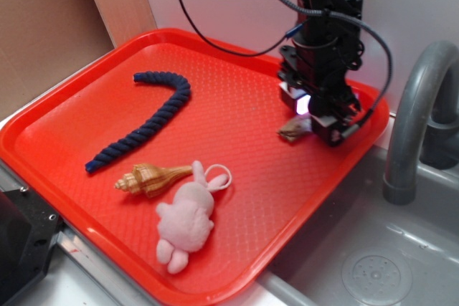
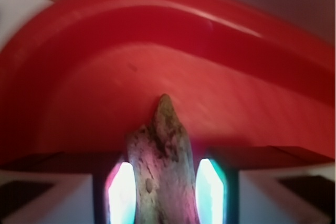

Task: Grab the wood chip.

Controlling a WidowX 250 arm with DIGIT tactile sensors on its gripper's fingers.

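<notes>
The wood chip (image 1: 292,130) is a rough brown piece at the far right of the red tray (image 1: 237,84), close to the rim. My gripper (image 1: 315,128) stands over it, pointing down, with the chip's left end sticking out from the fingers. In the wrist view the wood chip (image 2: 163,145) fills the gap of the gripper (image 2: 167,195), and both lit pads (image 2: 122,195) press against its sides. Its pointed tip reaches out toward the curved tray corner (image 2: 157,51). Whether the chip rests on the tray or hangs just above it cannot be told.
A dark blue rope (image 1: 147,123) lies curved on the tray's left half. A tan spiral seashell (image 1: 147,178) and a pink plush rabbit (image 1: 188,216) sit near the front. Right of the tray are a grey sink (image 1: 373,263) and faucet (image 1: 416,120).
</notes>
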